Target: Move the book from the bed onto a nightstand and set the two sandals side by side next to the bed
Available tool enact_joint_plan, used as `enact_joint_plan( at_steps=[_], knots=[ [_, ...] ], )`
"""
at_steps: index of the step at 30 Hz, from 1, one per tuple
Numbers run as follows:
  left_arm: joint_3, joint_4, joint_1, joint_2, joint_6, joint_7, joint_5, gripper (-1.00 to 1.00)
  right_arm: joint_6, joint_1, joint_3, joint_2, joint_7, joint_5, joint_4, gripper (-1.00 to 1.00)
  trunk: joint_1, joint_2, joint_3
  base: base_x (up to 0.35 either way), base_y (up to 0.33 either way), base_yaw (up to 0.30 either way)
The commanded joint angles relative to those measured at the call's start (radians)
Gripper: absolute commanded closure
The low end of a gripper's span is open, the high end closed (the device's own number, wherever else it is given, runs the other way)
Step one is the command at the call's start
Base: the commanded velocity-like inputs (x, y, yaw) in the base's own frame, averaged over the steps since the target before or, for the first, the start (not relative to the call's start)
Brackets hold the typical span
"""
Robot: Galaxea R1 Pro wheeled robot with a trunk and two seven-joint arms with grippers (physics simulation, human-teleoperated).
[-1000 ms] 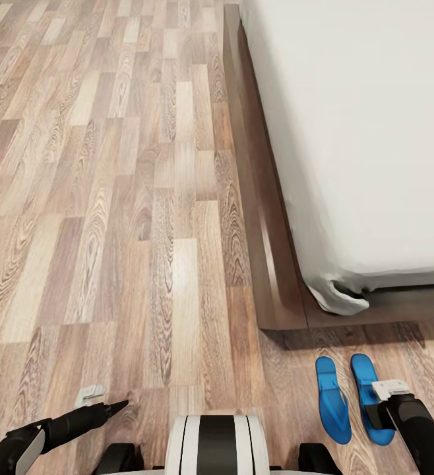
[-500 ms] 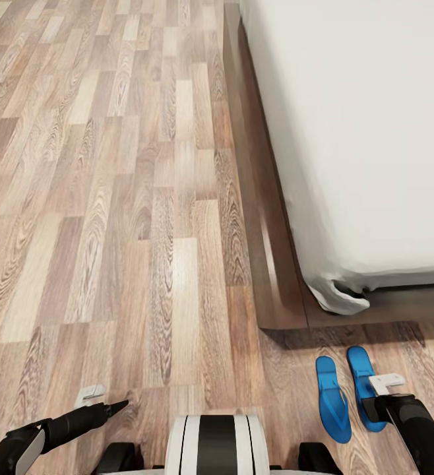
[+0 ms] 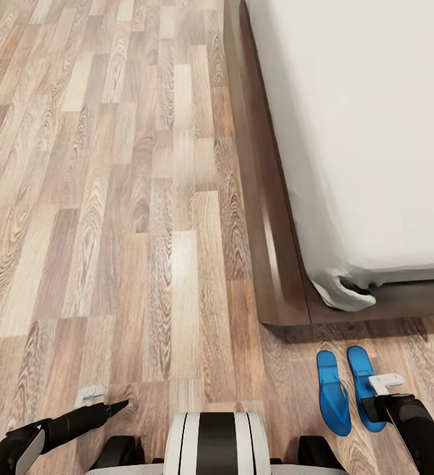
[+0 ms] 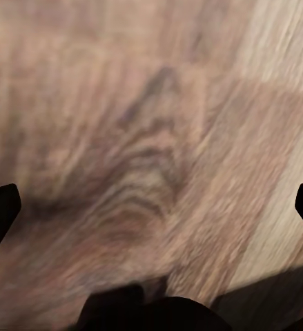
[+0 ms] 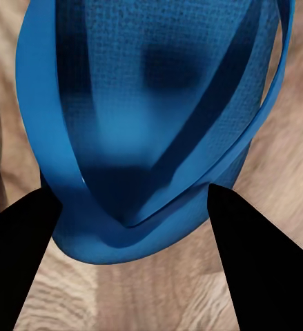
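Blue sandals (image 3: 347,390) lie side by side on the floor (image 3: 144,231) beside the bed (image 3: 375,132), right jaws spread over one, left jaws spread, book unseen.

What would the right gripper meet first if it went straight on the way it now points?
Most likely the sandal right ahead of the right gripper: its blue sole and strap lie between the spread fingers, with wood floor around it. How near it is cannot be told.
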Motion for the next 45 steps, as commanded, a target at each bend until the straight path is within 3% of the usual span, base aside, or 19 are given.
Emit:
enact_joint_plan(
  at_steps=[1, 20, 45],
  knots=[
    [0.002, 0.0, 0.0, 0.0, 0.01, -0.004, 0.006, -1.0, 0.003, 0.0, -0.002, 0.0, 0.009, 0.011, -0.001, 1.0, 0.0, 0.0, 0.0, 0.0, 0.0, 0.0],
    [0.002, 0.0, 0.0, 0.0, 0.01, -0.003, 0.006, -1.0, 0.003, 0.0, -0.002, 0.0, 0.009, 0.011, 0.0, 1.0, 0.003, -0.002, -0.024, 0.0, 0.0, 0.0],
    [0.002, 0.0, 0.0, 0.0, 0.01, -0.003, 0.006, -1.0, 0.003, 0.0, -0.002, 0.0, 0.009, 0.011, 0.0, 1.0, 0.003, -0.002, -0.024, 0.0, 0.0, 0.0]
  ],
)
